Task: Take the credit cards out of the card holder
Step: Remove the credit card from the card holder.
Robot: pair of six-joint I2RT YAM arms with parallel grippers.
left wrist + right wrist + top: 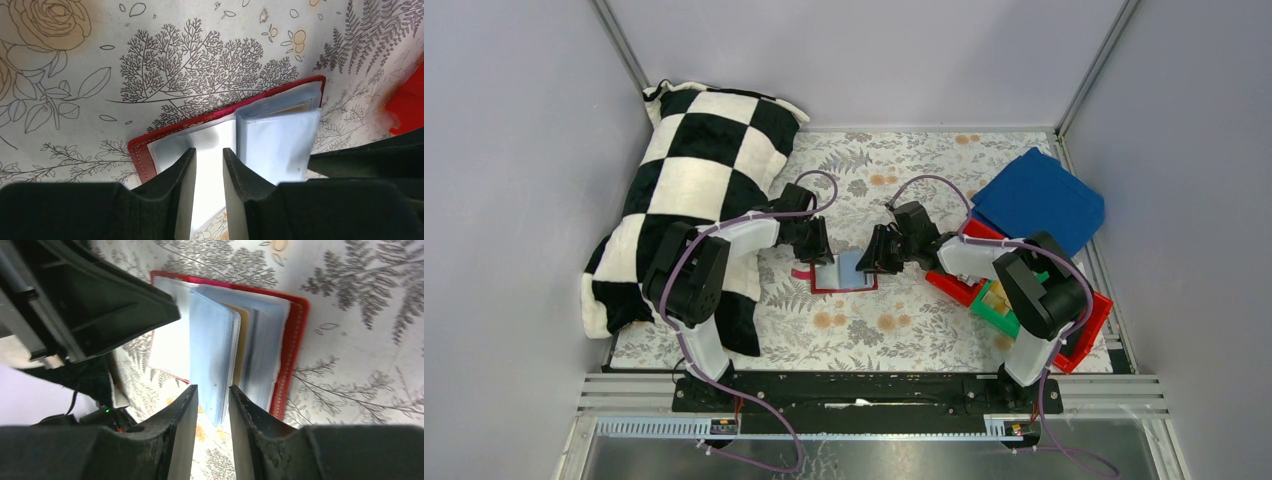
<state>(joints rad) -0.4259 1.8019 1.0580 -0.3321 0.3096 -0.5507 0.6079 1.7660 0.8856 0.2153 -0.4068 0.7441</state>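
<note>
The card holder lay open beneath the left pincer and right pincer, both slightly parted; credit cards all inside.

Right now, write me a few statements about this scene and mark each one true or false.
1. The card holder lies open on the floral table. True.
2. The blue cloth is draped over the checkered pillow. False: it lies at the far right, beside the red bins.
3. The left pincer and the right pincer both sit at the holder. True.
4. All cards lie out on the table. False: none lies loose; a tan card sits in the sleeves.
</note>
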